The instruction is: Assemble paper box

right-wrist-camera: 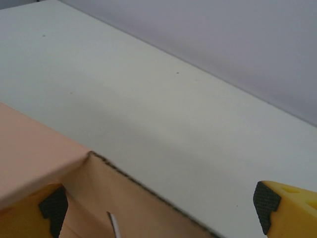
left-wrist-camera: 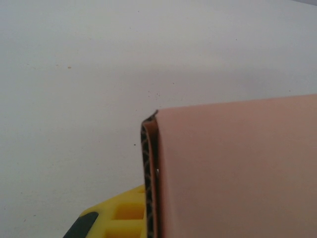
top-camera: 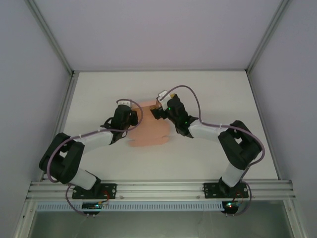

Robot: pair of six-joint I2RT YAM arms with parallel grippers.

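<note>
Paper box (left-wrist-camera: 237, 168) edge clamped in left pincer (top-camera: 132, 117); right pincer (right-wrist-camera: 159, 202) wide open around its corner.

This is a robotics lab test cell rather than any lived-in room: a bare white table (top-camera: 208, 94) is boxed in by plain pale panels (top-camera: 158, 29), held in aluminium posts that run off toward 11 o'clock (top-camera: 49, 34) and 1 o'clock (top-camera: 267, 34). At 6 o'clock a slotted aluminium rail (top-camera: 158, 188) carries the bolted bases of the left arm (top-camera: 69, 158) and the right arm (top-camera: 237, 144), with a perforated cable duct (top-camera: 158, 205) just below it. Loose purple cabling (top-camera: 184, 87) loops along both arms, and the wrist views show the same blank tabletop and wall.
</note>
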